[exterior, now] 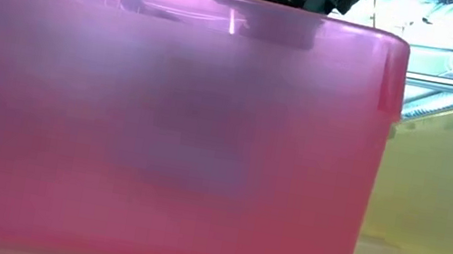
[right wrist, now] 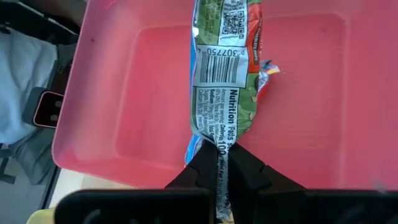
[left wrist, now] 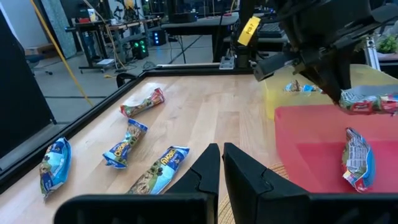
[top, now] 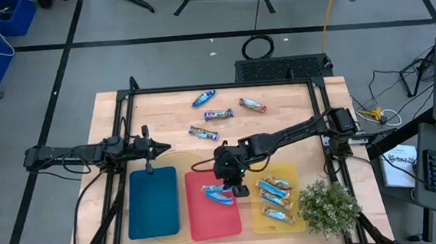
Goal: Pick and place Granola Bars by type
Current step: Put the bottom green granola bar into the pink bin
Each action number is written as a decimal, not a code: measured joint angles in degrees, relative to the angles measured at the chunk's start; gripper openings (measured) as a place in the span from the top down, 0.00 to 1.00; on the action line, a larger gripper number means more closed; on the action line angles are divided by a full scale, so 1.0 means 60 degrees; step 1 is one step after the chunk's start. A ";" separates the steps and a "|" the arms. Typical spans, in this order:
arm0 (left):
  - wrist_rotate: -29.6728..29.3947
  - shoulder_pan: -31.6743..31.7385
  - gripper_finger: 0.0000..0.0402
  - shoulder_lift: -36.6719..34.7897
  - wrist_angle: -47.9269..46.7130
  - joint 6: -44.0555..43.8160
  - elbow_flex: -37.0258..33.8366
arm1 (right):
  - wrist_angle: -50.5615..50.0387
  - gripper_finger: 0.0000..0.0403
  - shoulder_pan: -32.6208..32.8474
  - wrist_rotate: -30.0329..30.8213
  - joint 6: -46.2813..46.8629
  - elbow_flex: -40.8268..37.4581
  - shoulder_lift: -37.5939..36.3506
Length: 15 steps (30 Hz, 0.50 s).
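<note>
My right gripper [top: 235,187] hangs over the red tray [top: 210,224] and is shut on a granola bar [right wrist: 224,68] whose barcode and nutrition label face the wrist camera. A second, blue bar [top: 216,194] lies flat on the red tray's floor, partly under the held one. Four bars [top: 276,199] lie in the yellow tray [top: 292,171]. Several more bars [top: 218,114] lie flat on the wooden table beyond the trays. My left gripper [left wrist: 221,163] is shut and empty, waiting over the far edge of the blue tray [top: 153,207]. My right gripper pinches the bar's flat end seam [right wrist: 223,149] between its two fingers, which lie along the bar. It comes from above. The bar sticks out past the fingertips, lifted clear above the red tray's floor [left wrist: 311,149], as the left wrist view shows [left wrist: 370,102].
The red tray's wall [exterior: 161,134] fills the low view, with the yellow tray [exterior: 448,183] beside it. A small potted plant [top: 328,206] stands at the table's near right corner. Black frame rails [top: 223,85] border the table. Bare wood lies between the loose bars and the trays.
</note>
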 joint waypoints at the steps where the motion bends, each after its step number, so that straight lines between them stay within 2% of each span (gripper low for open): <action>1: 0.0000 0.0001 0.92 -0.0001 -0.0004 -0.0003 0.0000 | 0.0049 0.99 -0.0016 -0.0007 -0.0006 0.0000 0.0007; 11: 0.0004 0.0003 0.92 0.0000 -0.0004 -0.0002 0.0000 | 0.0269 0.98 0.0006 -0.0248 -0.0095 0.0000 0.0007; 15: 0.0004 0.0003 0.92 0.0000 -0.0004 0.0000 0.0000 | 0.0496 0.94 0.0006 -0.0242 0.0234 -0.0004 0.0007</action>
